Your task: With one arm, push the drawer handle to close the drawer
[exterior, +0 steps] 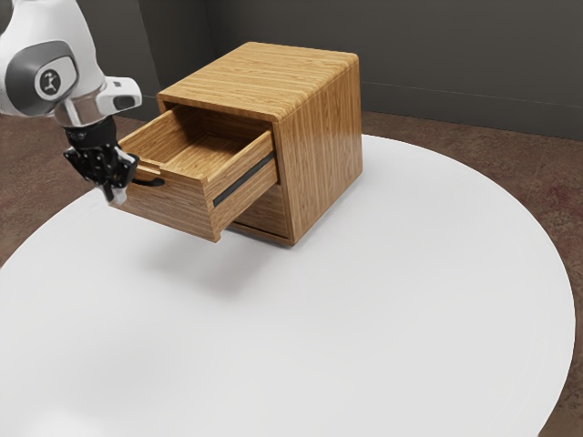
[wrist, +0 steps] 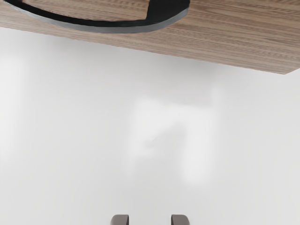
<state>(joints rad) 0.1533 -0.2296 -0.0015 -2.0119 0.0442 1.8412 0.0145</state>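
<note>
While the tool's [exterior: 115, 195] fingers stand apart, the black handle [exterior: 150, 182] sits near them, by the open drawer's [exterior: 168, 209] upper front edge.

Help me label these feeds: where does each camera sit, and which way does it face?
Exterior view: beside the arm, above the round white table, looking down across it at the wooden cabinet with its drawer open; the arm and its fingers show.
Wrist view: on the arm's end, facing down past the drawer's front and black handle to the table; two fingertips show, apart.
Shared: drawer front, handle, table, fingers.
</note>
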